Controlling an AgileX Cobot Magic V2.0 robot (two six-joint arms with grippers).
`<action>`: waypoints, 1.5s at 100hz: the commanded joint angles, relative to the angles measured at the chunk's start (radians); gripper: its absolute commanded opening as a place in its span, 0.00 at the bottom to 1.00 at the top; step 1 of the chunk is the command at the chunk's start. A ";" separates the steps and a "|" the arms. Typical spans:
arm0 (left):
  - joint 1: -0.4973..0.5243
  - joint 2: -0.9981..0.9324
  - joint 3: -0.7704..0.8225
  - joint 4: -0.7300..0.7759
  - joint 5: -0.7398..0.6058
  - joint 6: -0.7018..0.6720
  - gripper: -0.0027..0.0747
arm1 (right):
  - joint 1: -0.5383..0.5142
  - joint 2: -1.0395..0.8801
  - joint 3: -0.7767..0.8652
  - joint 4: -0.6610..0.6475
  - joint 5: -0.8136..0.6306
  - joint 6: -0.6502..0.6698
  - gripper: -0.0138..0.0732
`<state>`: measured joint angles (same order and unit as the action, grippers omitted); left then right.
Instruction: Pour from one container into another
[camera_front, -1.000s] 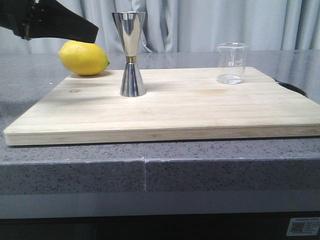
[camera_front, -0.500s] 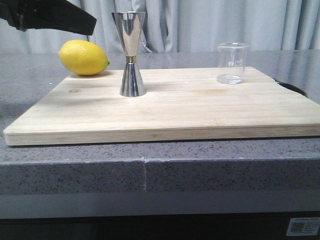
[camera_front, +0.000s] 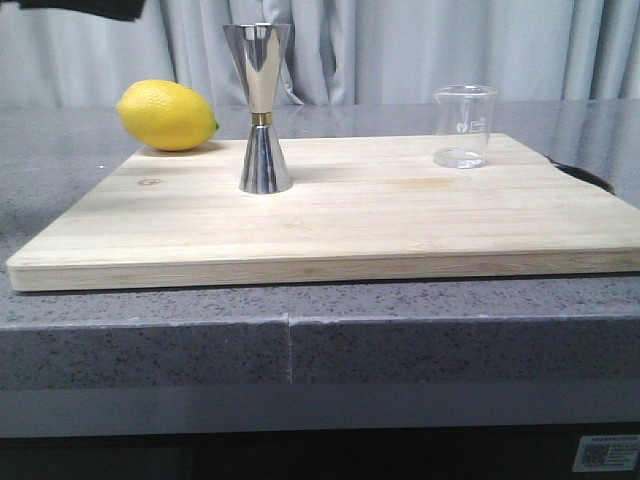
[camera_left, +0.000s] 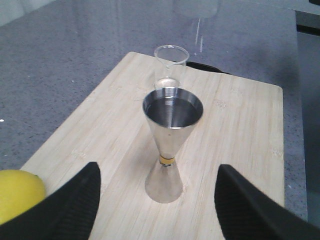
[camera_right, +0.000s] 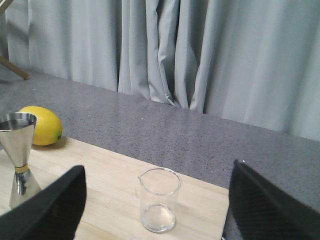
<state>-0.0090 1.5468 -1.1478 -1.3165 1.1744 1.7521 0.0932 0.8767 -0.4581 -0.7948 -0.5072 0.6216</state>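
Observation:
The clear glass beaker (camera_front: 464, 126) stands upright near the far right corner of the wooden board (camera_front: 380, 215). The steel hourglass jigger (camera_front: 264, 108), gold band at its waist, stands upright left of the board's centre. My left gripper (camera_left: 159, 172) hovers open above and short of the jigger (camera_left: 170, 145), touching nothing, with the beaker (camera_left: 170, 70) beyond it. My right gripper (camera_right: 158, 167) is open too, its fingers (camera_right: 55, 210) wide apart, held up well short of the beaker (camera_right: 159, 202) and clear of it. I cannot tell whether either vessel holds liquid.
A yellow lemon (camera_front: 167, 115) lies on the grey counter (camera_front: 60, 170) just off the board's far left corner. Grey curtains hang behind. A dark round object (camera_front: 590, 177) lies by the board's right edge. A sliver of my left arm (camera_front: 80, 8) shows at the top left.
My left arm has risen up and to the left, almost leaving the front view. The jigger, beaker and lemon have not moved.

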 joint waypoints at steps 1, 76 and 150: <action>0.024 -0.070 -0.028 -0.065 0.033 -0.024 0.62 | -0.004 -0.013 -0.023 0.018 -0.051 -0.003 0.77; 0.128 -0.518 -0.028 -0.055 -0.484 -0.368 0.62 | -0.004 -0.013 -0.328 0.049 0.366 -0.002 0.77; 0.128 -0.812 0.033 0.575 -0.625 -1.089 0.56 | 0.065 -0.248 -0.539 0.092 1.026 -0.145 0.77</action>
<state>0.1154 0.7582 -1.1198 -0.7506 0.5837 0.7014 0.1292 0.6605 -0.9640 -0.7327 0.4796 0.5725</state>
